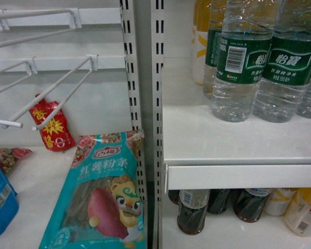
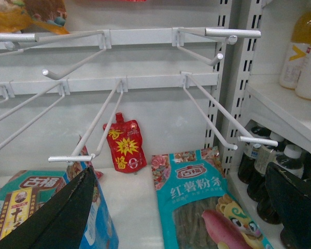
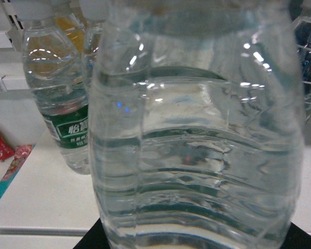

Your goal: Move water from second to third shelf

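Seemingly full, heavy and slick, the water bottle [image 3: 197,135] suits a mid-body ribbed grip; the right gripper's jaw state isn't discernible.

Water bottle [image 3: 197,129] top and base beyond frame edges, right jaws behind it.

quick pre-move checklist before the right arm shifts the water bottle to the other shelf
1. Water bottle in front of right gripper: ok, it fills the right wrist view.
2. Right grip closed on it: cannot tell, fingers barely visible.
3. Neighbouring green-label bottles close by: not ok, tight spacing.
4. Shelf below: not ok, dark bottles crowd its front.
5. Left gripper: ok, open, holding nothing, over the teal snack bag.
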### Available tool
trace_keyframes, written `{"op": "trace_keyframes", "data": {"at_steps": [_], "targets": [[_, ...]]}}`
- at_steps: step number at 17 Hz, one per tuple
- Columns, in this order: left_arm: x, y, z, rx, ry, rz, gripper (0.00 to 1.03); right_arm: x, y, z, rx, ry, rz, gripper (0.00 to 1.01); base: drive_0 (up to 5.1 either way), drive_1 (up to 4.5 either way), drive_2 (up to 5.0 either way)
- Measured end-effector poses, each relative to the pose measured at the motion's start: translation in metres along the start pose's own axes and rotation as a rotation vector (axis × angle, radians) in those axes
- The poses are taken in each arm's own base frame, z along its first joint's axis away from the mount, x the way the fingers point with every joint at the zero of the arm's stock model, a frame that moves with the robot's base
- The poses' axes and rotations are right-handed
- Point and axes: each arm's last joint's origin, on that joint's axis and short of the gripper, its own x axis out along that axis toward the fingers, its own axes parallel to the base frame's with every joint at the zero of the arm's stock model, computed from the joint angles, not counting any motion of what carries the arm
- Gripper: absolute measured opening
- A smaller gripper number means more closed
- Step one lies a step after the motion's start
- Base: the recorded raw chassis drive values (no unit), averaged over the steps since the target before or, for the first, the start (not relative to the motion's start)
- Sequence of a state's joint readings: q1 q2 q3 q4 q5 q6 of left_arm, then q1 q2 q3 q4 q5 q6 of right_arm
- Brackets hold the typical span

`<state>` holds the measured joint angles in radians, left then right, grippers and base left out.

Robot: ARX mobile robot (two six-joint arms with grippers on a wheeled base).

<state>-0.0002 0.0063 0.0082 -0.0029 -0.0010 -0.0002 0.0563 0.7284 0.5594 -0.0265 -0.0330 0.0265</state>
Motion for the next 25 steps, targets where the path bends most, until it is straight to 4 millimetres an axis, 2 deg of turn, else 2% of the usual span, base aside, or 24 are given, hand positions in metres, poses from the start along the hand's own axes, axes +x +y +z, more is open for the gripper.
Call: {"op": "trace_keyframes", "data": {"at_steps": [4, 10, 16, 20, 25], "targets": [[0.0, 0.0, 0.0, 0.0, 0.0, 0.0, 0.98, 0.03, -0.011, -0.007, 0.017, 0.007, -0.001, 0.41, 0.0, 0.0, 0.0], [0.0, 0.0, 0.0, 0.0, 0.0, 0.0, 0.98, 0.057, -0.015, -0.024, 0.027, 0.078, -0.011, 0.41, 0.0, 0.0, 0.0], [0.0, 0.0, 0.0, 0.0, 0.0, 0.0, 0.98, 0.088, -0.014, -0.016, 0.034, 0.085, -0.015, 0.41, 0.0, 0.0, 0.0], [0.0, 0.0, 0.0, 0.0, 0.0, 0.0, 0.98, 0.1, -0.011, -0.013, 0.032, 0.083, -0.008, 0.41, 0.0, 0.0, 0.0], [0.0, 0.0, 0.0, 0.0, 0.0, 0.0, 0.98, 0.102, -0.011, -0.013, 0.032, 0.085, -0.017, 0.41, 0.0, 0.0, 0.0]]}}
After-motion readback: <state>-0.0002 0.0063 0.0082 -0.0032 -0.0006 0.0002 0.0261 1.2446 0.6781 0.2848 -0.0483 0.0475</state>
